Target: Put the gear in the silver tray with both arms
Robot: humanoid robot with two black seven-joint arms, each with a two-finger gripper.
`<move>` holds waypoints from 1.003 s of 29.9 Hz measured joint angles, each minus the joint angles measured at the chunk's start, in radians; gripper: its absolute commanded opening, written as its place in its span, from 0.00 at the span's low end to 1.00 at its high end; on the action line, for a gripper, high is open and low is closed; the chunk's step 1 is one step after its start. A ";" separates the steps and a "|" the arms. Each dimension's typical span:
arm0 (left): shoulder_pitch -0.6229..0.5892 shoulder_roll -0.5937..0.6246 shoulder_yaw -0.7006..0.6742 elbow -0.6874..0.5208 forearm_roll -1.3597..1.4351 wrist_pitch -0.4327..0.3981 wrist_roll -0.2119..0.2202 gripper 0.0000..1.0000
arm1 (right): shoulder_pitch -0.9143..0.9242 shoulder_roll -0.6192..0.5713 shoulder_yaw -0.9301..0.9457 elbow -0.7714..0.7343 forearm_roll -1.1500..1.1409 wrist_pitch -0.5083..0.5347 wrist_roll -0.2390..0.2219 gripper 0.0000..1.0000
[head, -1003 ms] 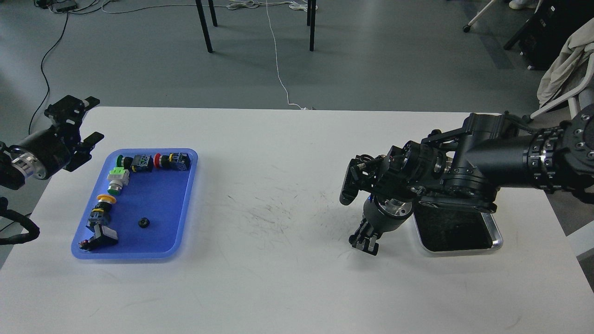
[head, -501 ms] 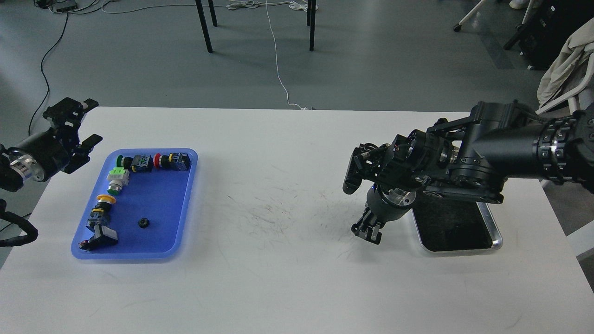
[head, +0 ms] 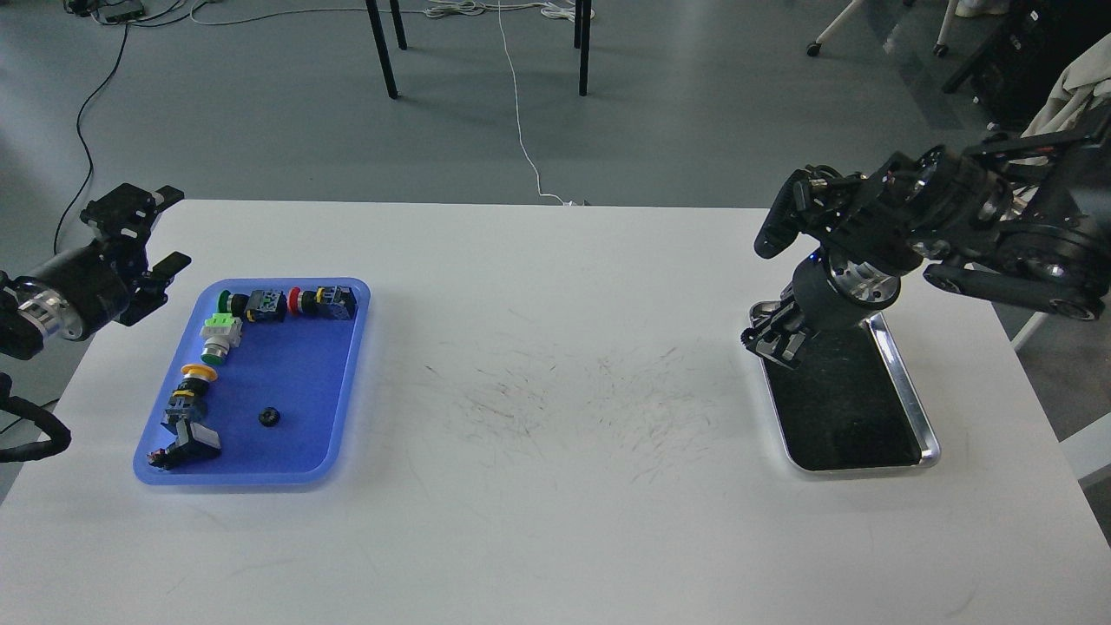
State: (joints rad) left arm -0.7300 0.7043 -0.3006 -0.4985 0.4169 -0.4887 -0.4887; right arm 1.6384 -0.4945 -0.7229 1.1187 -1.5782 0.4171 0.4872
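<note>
- Peering at my right gripper (head: 772,337), I see only a small dark cluster above the far left corner of the silver tray (head: 907,395); I cannot tell its fingers apart, and though I have set it to close, I cannot say whether it has hold of anything.
- The right arm (head: 972,234) covers the far end of the silver tray, and the arm's upper part runs out of view at the right edge.
- My left gripper (head: 161,227) hangs over the table's far left corner, just beyond the blue tray (head: 295,382); its two fingers stand well apart with nothing between them. The left arm (head: 61,299) is cut off at the left edge.
- The gear (head: 269,417) looks to be the small black round piece lying by itself on the bare floor of the blue tray, too small for me to make out teeth.
- Push-button switches (head: 260,305) line the blue tray's far and left sides; the one in the near left corner is dark and hard to read.
- The silver tray sits on the right side of the white table (head: 538,347), and what shows of its dark bottom looks bare.
- Compared with a second ago, the right arm has pulled back and to the right: its gripper was over bare table left of the silver tray and is now above that tray's far corner. The left gripper has shifted only slightly, and the blue tray's contents lie as they did.
</note>
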 measured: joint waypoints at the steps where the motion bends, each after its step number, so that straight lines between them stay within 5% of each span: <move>1: 0.001 0.000 0.000 0.000 0.000 0.000 0.000 0.98 | -0.005 -0.022 0.002 0.000 -0.001 -0.002 -0.001 0.01; 10: 0.008 0.001 0.001 -0.002 -0.001 0.000 0.000 0.98 | -0.114 -0.129 0.005 -0.079 -0.002 -0.079 -0.006 0.01; 30: 0.017 0.026 0.000 -0.003 -0.001 0.000 0.000 0.98 | -0.303 -0.054 0.061 -0.322 0.005 -0.146 -0.034 0.01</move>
State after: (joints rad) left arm -0.7134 0.7304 -0.3007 -0.5017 0.4156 -0.4887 -0.4887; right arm 1.3353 -0.5487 -0.6620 0.7963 -1.5736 0.2714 0.4528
